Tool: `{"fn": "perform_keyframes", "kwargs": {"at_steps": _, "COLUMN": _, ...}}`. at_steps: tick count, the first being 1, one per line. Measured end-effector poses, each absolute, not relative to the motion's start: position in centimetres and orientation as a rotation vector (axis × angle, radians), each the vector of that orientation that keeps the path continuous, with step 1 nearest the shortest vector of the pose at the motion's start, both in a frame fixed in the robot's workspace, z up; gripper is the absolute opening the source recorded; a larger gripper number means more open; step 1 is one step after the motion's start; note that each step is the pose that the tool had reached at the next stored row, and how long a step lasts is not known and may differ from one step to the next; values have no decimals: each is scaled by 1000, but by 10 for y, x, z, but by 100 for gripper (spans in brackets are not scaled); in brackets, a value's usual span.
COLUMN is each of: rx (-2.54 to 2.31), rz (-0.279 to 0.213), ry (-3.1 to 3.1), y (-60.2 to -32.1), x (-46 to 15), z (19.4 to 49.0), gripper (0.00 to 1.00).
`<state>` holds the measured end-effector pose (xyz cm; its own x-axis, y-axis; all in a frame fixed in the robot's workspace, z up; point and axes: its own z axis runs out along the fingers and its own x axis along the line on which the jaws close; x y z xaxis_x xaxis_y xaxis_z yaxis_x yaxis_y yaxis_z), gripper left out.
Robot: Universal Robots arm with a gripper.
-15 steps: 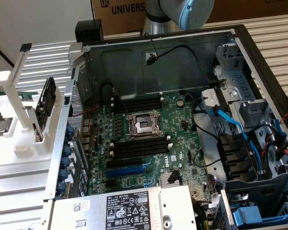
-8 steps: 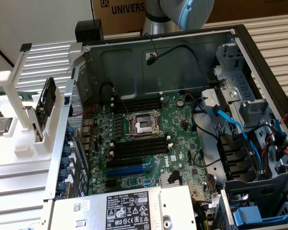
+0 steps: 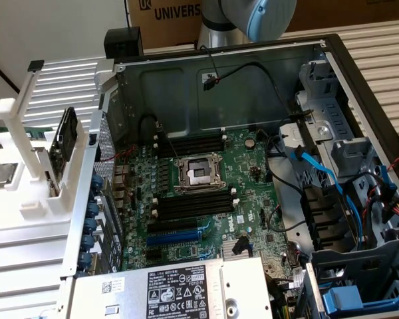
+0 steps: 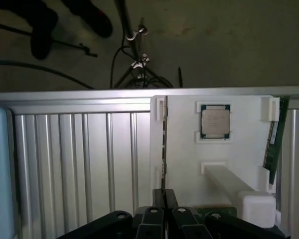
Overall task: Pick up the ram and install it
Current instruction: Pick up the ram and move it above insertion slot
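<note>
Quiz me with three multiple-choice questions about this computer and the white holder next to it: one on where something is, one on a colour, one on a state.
1. Where does the processor chip lie?
A) on the white holder
B) on the floor
C) in a person's palm

2. What colour is the long expansion slot on the motherboard?
A) red
B) blue
C) white

3. How is the computer case?
A) shut
B) open, with the board exposed
C) wrapped in plastic

Answers:
1 A: the chip sits in a recess of the holder, and the ram stands edge-on in the same holder beside it.
2 B: the slot is bright blue, next to black slots.
3 B: the side is off, so the board and cables show.
</note>
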<state>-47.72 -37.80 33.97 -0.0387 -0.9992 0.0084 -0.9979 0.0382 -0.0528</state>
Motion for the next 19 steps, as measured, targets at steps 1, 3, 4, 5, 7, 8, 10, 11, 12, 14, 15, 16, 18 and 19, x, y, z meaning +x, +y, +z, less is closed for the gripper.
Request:
{"fn": "perform_keyframes", "kwargs": {"at_steps": 1, "rx": -2157, "rz": -69, "ry": 2241, "y": -378, "x": -475, "z": 342, "gripper": 13}}
{"fn": "perform_keyframes", "kwargs": {"at_steps": 3, "rx": -2157, "rz": -69, "ry": 2241, "y": -378, "x": -453, "z": 346, "gripper": 13}}
{"fn": "perform_keyframes", "kwargs": {"at_steps": 4, "rx": -2157, "rz": -69, "ry": 2242, "y": -378, "x": -449, "z": 349, "gripper": 13}}
{"fn": "perform_keyframes", "kwargs": {"at_steps": 5, "rx": -2157, "rz": -70, "ry": 2242, "y": -378, "x": -446, "z": 354, "gripper": 13}}
{"fn": "perform_keyframes", "kwargs": {"at_steps": 7, "rx": -2158, "rz": -72, "ry": 2243, "y": -377, "x": -442, "z": 362, "gripper": 13}}
{"fn": "perform_keyframes", "kwargs": {"at_steps": 8, "rx": -2159, "rz": -74, "ry": 2243, "y": -376, "x": -440, "z": 366, "gripper": 13}}
{"fn": "perform_keyframes", "kwargs": {"at_steps": 10, "rx": -2160, "rz": -75, "ry": 2244, "y": -376, "x": -433, "z": 371, "gripper": 13}}
{"fn": "perform_keyframes", "kwargs": {"at_steps": 11, "rx": -2160, "rz": -75, "ry": 2244, "y": -376, "x": -425, "z": 375, "gripper": 13}}
{"fn": "perform_keyframes", "kwargs": {"at_steps": 12, "rx": -2160, "rz": -75, "ry": 2244, "y": -376, "x": -421, "z": 377, "gripper": 13}}
{"fn": "perform_keyframes", "kwargs": {"at_steps": 14, "rx": -2160, "rz": -75, "ry": 2244, "y": -376, "x": -412, "z": 381, "gripper": 13}}
{"fn": "perform_keyframes", "kwargs": {"at_steps": 15, "rx": -2160, "rz": -75, "ry": 2244, "y": -376, "x": -407, "z": 383, "gripper": 13}}
{"fn": "perform_keyframes", "kwargs": {"at_steps": 16, "rx": -2160, "rz": -75, "ry": 2244, "y": -376, "x": -403, "z": 385, "gripper": 13}}
{"fn": "perform_keyframes", "kwargs": {"at_steps": 18, "rx": -2160, "rz": -76, "ry": 2244, "y": -376, "x": -395, "z": 389, "gripper": 13}}
{"fn": "perform_keyframes", "kwargs": {"at_steps": 19, "rx": -2160, "rz": -75, "ry": 2244, "y": -376, "x": -390, "z": 391, "gripper": 13}}
